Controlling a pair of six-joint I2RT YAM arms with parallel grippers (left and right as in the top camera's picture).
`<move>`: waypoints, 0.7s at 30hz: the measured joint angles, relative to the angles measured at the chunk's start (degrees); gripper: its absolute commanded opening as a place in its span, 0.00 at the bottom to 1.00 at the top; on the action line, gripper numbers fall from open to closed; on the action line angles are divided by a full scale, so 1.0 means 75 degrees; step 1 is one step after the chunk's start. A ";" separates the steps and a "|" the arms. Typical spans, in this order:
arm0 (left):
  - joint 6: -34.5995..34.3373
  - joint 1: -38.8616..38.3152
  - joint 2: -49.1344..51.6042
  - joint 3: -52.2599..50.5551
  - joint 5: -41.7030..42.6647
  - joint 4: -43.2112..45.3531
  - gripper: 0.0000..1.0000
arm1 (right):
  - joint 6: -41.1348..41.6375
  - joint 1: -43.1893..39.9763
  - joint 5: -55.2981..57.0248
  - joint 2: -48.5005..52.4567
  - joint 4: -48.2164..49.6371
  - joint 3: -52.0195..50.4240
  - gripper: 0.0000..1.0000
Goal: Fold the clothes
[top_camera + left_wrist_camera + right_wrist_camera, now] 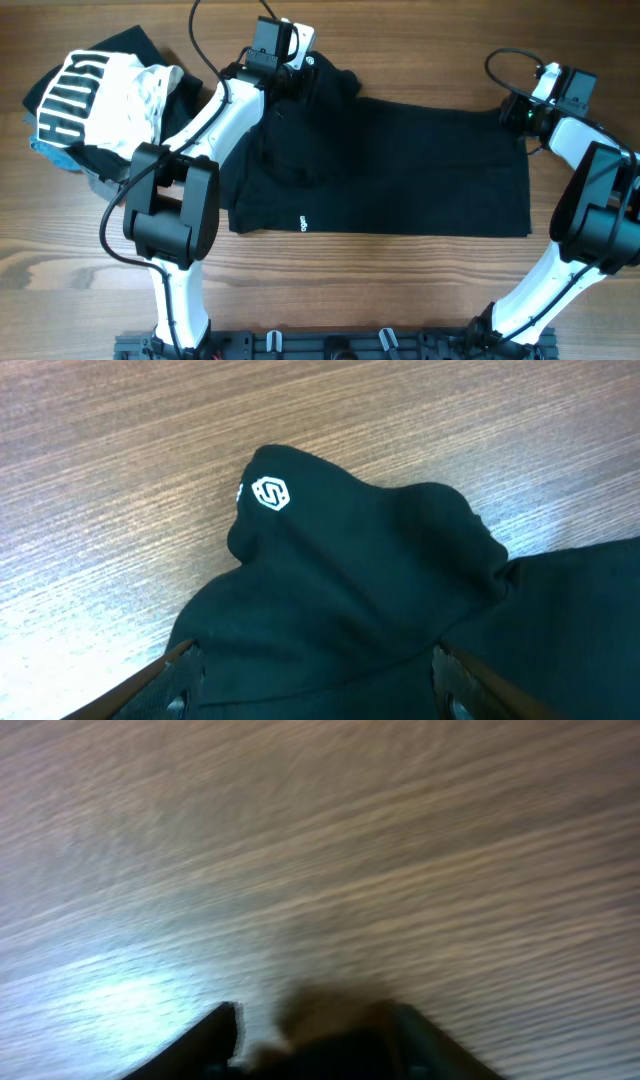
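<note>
Here the left gripper (298, 78) is raised over a bunched sleeve of the black T-shirt (400, 165); in its wrist view the fingers (180, 672) stand wide apart at either side of the frame, with the raised fold of cloth between and ahead of them; a tiny white round logo (271, 492) shows on the far tip of that fold, and the bare wooden table (110, 480) lies beyond it; the rest of the shirt spreads flat from this gripper toward the right gripper (521, 112), which rests at the shirt's opposite far corner; the right wrist view is blurred, with dark material between the fingers (215, 1038), and whether it is gripping that cloth cannot be told; a small white label mark (298, 222) lies on the shirt's near edge, on the base side of the left gripper; outboard of the left arm, apart from the shirt, a white garment with black stripes (90, 100) tops a pile of clothes.
</note>
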 measured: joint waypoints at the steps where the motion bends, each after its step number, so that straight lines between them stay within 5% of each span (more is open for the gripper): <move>1: 0.0000 0.0000 0.0000 0.0000 0.0000 0.0015 0.72 | -0.0079 0.0000 -0.0119 0.0000 -0.0076 0.0006 0.06; 13: 0.0006 0.0000 0.0000 0.0000 -0.0003 0.0169 0.74 | 0.0111 -0.0256 -0.0589 -0.0321 -0.0615 -0.0061 0.04; 21: 0.0026 0.0000 0.0047 0.0000 -0.0003 0.1239 0.77 | 0.0163 -0.0443 -0.0592 -0.1827 -0.0985 -0.0082 0.04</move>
